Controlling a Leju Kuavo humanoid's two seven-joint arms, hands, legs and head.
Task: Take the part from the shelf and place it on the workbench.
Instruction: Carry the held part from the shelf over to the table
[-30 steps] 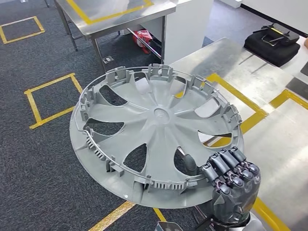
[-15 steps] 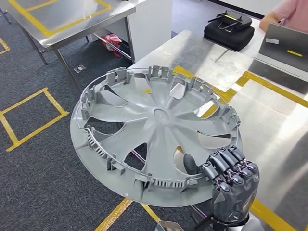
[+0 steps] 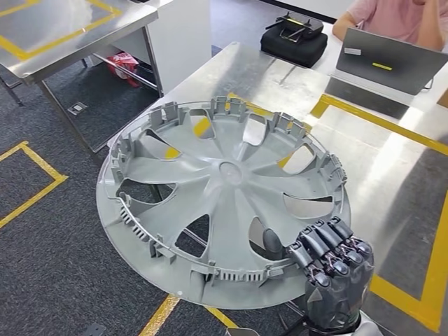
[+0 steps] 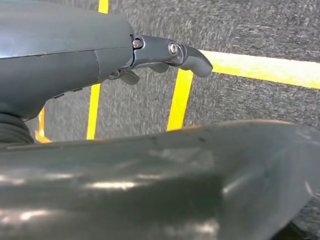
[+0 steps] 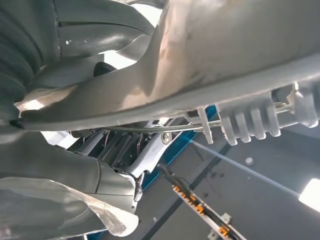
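Observation:
The part is a large grey wheel cover, held nearly flat with its ribbed inner side up. My right hand grips its near right rim, thumb poking up through a spoke opening. The cover hangs half over the corner of the steel workbench and half over the carpet. In the right wrist view the cover's rim with its clips runs close above the hand. My left hand is over the carpet, a finger stretched out and holding nothing; a smooth grey surface lies close beside it.
Yellow tape marks out the workbench. At its far end a person sits behind a laptop, next to a black bag. A second steel table and a white cabinet stand at the back left. Dark carpet with yellow lines lies below.
The whole view has swung, so the workbench now lies further under the wheel cover and the person and laptop have come into sight. My right hand's grip on the rim is unchanged.

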